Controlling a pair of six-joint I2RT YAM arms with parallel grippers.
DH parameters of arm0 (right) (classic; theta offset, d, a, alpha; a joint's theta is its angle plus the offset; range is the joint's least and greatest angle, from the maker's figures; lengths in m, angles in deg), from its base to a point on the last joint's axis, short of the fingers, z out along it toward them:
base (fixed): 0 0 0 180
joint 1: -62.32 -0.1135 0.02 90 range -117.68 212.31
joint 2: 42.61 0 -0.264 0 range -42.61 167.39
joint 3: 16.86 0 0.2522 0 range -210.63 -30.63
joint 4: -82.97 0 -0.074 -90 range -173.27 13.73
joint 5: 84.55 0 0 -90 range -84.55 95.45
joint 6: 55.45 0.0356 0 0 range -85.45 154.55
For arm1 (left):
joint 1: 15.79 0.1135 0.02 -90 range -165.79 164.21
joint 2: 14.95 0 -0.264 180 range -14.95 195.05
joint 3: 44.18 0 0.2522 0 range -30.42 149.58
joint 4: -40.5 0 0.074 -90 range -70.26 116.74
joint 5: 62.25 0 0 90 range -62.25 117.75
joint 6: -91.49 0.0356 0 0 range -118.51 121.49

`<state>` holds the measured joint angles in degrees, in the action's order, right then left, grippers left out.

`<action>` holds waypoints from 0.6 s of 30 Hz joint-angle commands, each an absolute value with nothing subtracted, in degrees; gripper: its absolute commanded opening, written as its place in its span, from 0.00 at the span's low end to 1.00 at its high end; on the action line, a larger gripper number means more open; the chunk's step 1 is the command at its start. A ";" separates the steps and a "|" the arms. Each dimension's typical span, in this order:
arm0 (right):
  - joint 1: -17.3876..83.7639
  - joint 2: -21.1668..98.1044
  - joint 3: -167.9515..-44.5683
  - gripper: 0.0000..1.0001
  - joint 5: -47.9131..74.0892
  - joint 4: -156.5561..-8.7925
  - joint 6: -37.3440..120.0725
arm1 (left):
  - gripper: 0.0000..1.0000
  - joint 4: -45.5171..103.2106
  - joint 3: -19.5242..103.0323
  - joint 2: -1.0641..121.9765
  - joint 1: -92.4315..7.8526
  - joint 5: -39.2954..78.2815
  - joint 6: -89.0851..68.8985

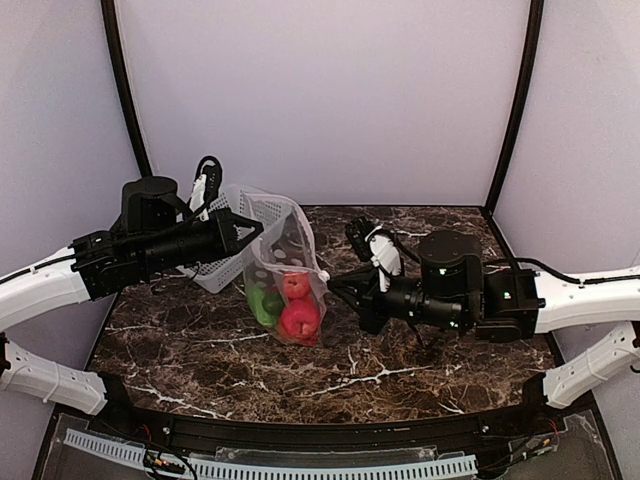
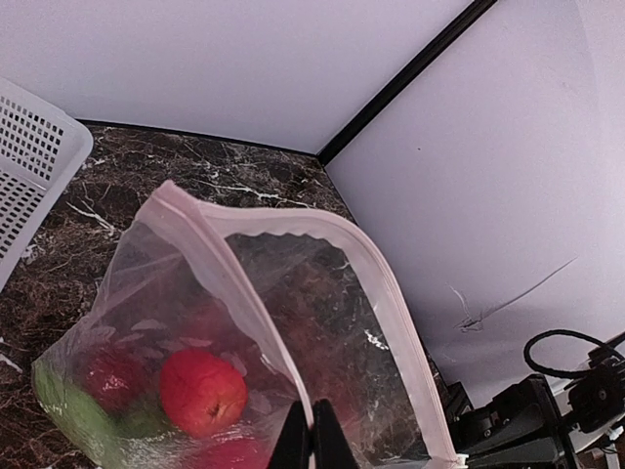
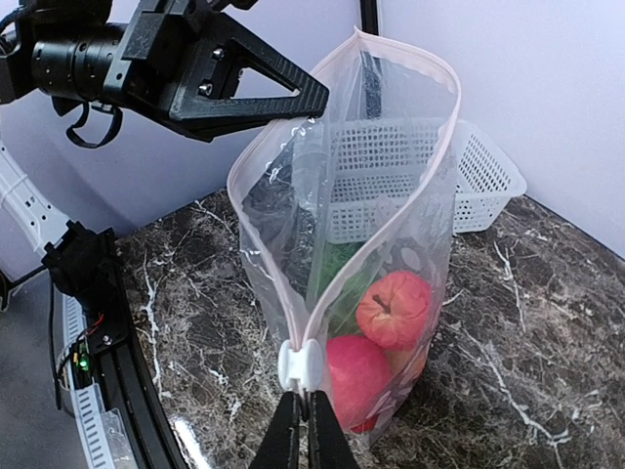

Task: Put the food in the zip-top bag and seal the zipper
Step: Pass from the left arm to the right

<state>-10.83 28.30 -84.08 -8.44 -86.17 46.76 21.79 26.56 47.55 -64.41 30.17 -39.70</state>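
Right wrist view: your right gripper (image 3: 301, 428) is closed on the zipper (image 3: 451, 137) at its white slider (image 3: 298, 365). Your left gripper (image 2: 312, 435) pinches the rim of the zip-top bag (image 3: 293, 225), which stands upright and open beside the basket (image 3: 479, 166), with the food (image 3: 394, 308) inside.

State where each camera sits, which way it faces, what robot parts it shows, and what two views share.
Top: above and behind, looking down at the table; both arms show, bag between them.
Left wrist: looks rightward into the open bag; left gripper pinches its rim.
Right wrist: looks leftward along the bag; right gripper pinches it under the slider.
Both wrist views share the red fruit and basket.
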 commanded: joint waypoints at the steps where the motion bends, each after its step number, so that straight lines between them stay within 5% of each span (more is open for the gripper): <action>1: -11.42 28.08 -85.54 0.00 -9.83 -87.15 47.07 | 0.01 20.27 27.83 46.15 -64.13 29.92 -39.51; 4: -11.40 27.05 -85.53 0.00 -9.79 -87.33 46.92 | 0.06 18.77 28.34 45.74 -64.17 30.23 -38.32; 9: -11.38 24.33 -87.02 0.00 -6.99 -86.63 42.69 | 0.52 9.44 32.86 44.02 -64.20 33.21 -30.23; 11: -11.22 23.15 -88.24 0.00 -4.82 -85.98 40.00 | 0.63 3.28 38.08 44.25 -64.15 34.68 -24.57; 18: -8.78 21.27 -90.16 0.00 5.05 -84.41 36.55 | 0.76 -10.34 57.92 50.08 -64.19 17.96 -1.13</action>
